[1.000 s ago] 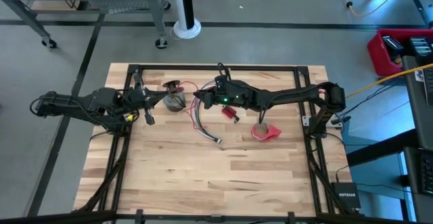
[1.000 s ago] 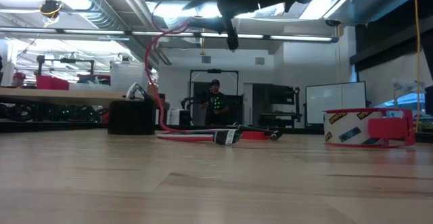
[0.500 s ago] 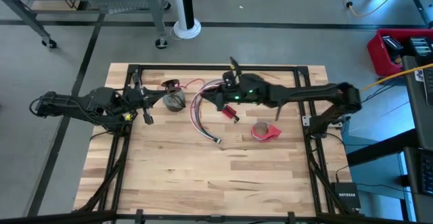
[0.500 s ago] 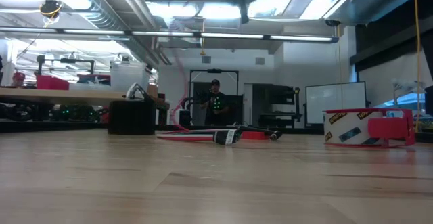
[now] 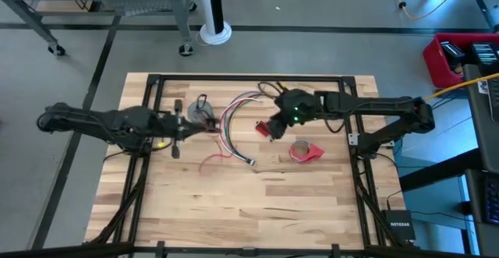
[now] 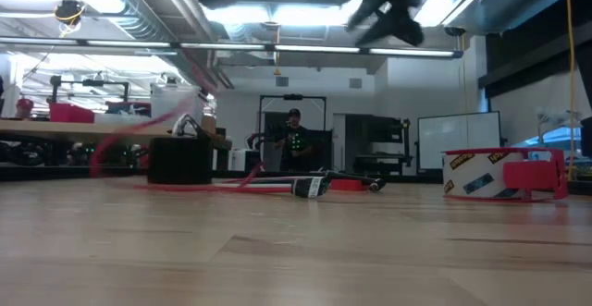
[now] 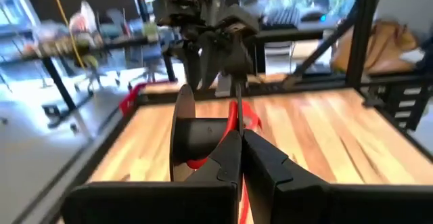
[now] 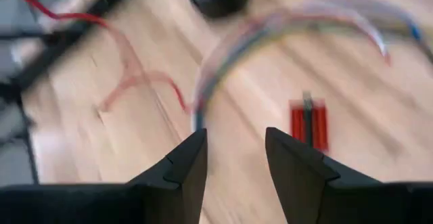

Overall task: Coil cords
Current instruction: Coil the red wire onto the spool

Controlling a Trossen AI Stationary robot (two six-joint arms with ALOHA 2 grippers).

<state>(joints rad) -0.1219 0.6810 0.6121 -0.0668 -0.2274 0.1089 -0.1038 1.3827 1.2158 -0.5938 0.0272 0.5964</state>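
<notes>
Here, I see the long wire bundle (image 5: 226, 136) curving across the bench (image 5: 234, 203). My left gripper (image 5: 178, 129), arm raised, has jaws clamped on a black wire (image 7: 235, 119) spool. My right gripper (image 5: 273, 127), jaws parted and empty, hovers over the small red block (image 8: 310, 124).

Red tape roll (image 5: 306, 151) near small red block (image 5: 265, 129).

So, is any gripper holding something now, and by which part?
The left gripper is shut on the rim of a black wire spool, pinched at its fingertips. The right gripper is open and holds nothing.
</notes>
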